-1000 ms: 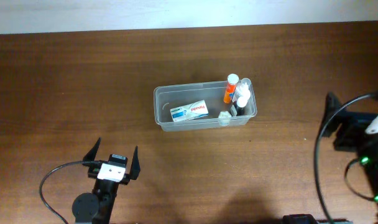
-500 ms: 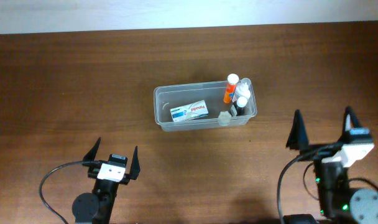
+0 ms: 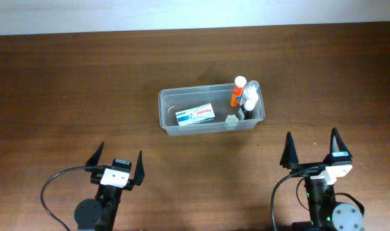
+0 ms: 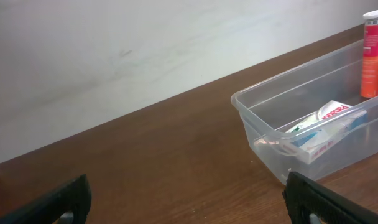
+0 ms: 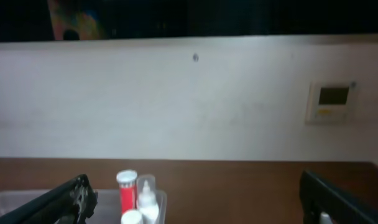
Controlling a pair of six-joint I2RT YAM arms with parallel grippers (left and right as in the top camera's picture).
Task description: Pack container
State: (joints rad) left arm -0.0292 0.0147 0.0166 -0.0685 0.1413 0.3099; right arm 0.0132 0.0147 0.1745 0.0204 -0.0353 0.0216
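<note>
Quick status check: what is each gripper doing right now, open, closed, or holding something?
Left gripper: open, holding nothing.
Right gripper: open, holding nothing.

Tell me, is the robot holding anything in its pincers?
No. The left pincer and right pincer are both open and empty.

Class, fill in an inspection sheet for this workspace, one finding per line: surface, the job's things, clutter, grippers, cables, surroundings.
Surface: brown wooden table, no spills visible.
Job's things: clear container holding a white box lying flat, an orange tube and white bottles at one end.
Clutter: nothing seen.
Grippers: left gripper and right gripper both open, holding nothing.
Cables: black cable looped beside the left arm; another by the right.
Surroundings: white wall with a small wall panel.
</note>
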